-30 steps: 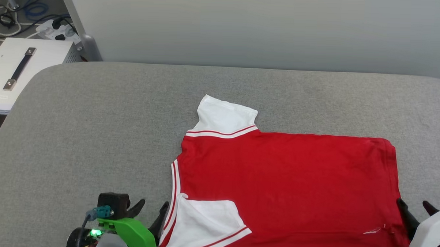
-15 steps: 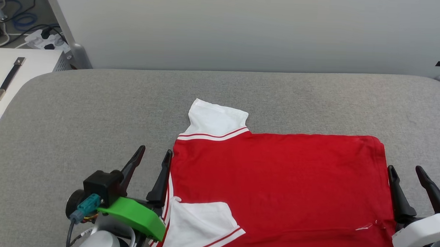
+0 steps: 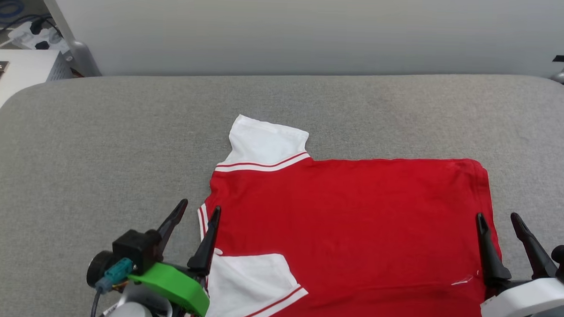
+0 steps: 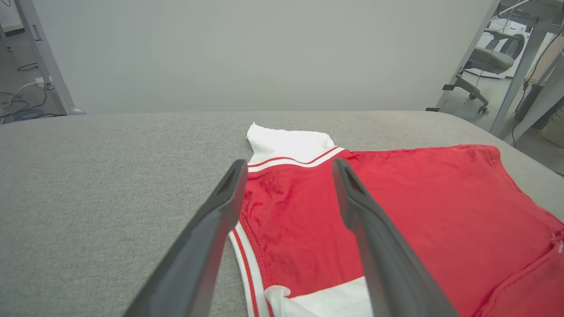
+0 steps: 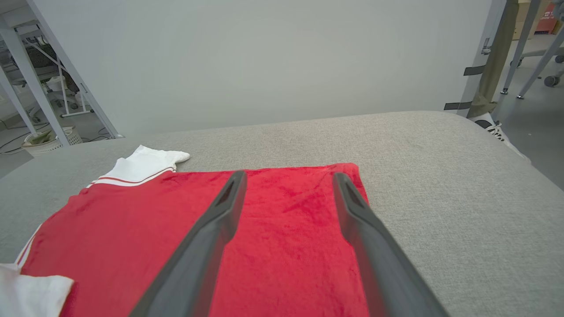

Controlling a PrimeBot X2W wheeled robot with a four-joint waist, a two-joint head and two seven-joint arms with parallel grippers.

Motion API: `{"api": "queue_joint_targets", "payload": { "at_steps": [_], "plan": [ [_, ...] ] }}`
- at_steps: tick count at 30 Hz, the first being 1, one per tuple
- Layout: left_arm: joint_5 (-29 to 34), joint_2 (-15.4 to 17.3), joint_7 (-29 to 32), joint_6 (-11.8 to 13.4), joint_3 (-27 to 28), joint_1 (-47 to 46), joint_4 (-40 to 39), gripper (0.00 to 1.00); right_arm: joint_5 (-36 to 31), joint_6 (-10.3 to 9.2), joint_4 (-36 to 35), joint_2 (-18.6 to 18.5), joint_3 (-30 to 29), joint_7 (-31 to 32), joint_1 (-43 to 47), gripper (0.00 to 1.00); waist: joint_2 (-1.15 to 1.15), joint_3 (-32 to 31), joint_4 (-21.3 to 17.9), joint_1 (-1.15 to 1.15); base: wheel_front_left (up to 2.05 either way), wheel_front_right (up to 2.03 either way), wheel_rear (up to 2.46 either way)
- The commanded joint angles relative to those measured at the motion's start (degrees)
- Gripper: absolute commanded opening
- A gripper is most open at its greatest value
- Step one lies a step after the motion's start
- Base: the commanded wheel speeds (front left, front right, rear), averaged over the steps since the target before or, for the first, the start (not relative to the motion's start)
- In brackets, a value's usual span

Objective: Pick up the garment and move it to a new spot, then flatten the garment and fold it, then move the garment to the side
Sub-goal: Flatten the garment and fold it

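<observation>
Red garment [image 3: 345, 226] flat, long axis left-right, top toward left claw [image 3: 200, 205], bottom toward right claw [image 3: 496, 216]; both released

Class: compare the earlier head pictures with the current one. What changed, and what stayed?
Both arms advanced: the left gripper now straddles the garment's striped neck edge, the right gripper its hem edge. Both stayed open, gripping nothing. The garment stayed flat on the grey surface; its shift in the picture is camera motion.
</observation>
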Motion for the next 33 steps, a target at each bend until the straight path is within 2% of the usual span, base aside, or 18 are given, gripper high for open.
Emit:
{"api": "queue_joint_targets", "payload": {
  "at_steps": [1, 6, 12, 19, 23, 27, 33],
  "plan": [
    [0.63, 0.47, -0.11, -0.80, 0.22, -3.26, 0.76, 1.00, -0.43, -0.05, -0.48, 0.07, 0.46, -0.54, -1.45, 1.00, 0.00, 2.61, -1.84, 0.00, 0.00, 0.00, 0.00],
    [0.84, 3.49, 7.99, -3.30, -0.59, -13.37, 1.92, 1.00, -0.97, -0.05, -2.43, -0.50, 1.30, -0.49, -3.42, 1.00, 0.00, 7.40, -3.98, 0.00, 0.00, 0.00, 0.00],
    [-3.71, 6.40, 24.49, -5.77, -1.99, -29.70, 5.43, 1.00, -0.91, -0.05, -4.20, -0.02, 1.66, -0.47, -6.51, 1.00, 0.00, 13.75, -6.70, 0.00, 0.00, 0.00, 0.00],
    [-10.99, 9.45, 44.41, -6.50, -5.97, -46.44, 14.76, 1.00, -1.00, -0.05, -3.07, 0.99, 3.96, -1.98, -10.24, 1.00, 0.00, 18.83, -10.53, 0.00, 0.00, 0.00, 0.00],
    [-13.08, 11.23, 52.70, -6.54, -8.87, -52.74, 19.24, 1.00, -0.99, -0.05, -2.31, 1.47, 4.98, -2.91, -11.69, 1.00, 0.00, 21.05, -12.28, 0.00, 0.00, 0.00, 0.00],
    [-13.89, 12.58, 56.22, -6.54, -10.71, -56.61, 23.23, 1.00, -0.75, -0.05, -1.79, 1.83, 6.01, -3.59, -13.05, 1.00, 0.00, 23.01, -13.71, 0.00, 0.00, 0.00, 0.00],
    [-13.03, 13.93, 57.50, -6.55, -12.21, -59.40, 29.67, 1.00, -0.42, -0.05, -0.61, 2.46, 7.27, -4.75, -14.56, 1.00, 0.00, 24.92, -15.49, 0.00, 0.00, 0.00, 0.00]
  ]
}}
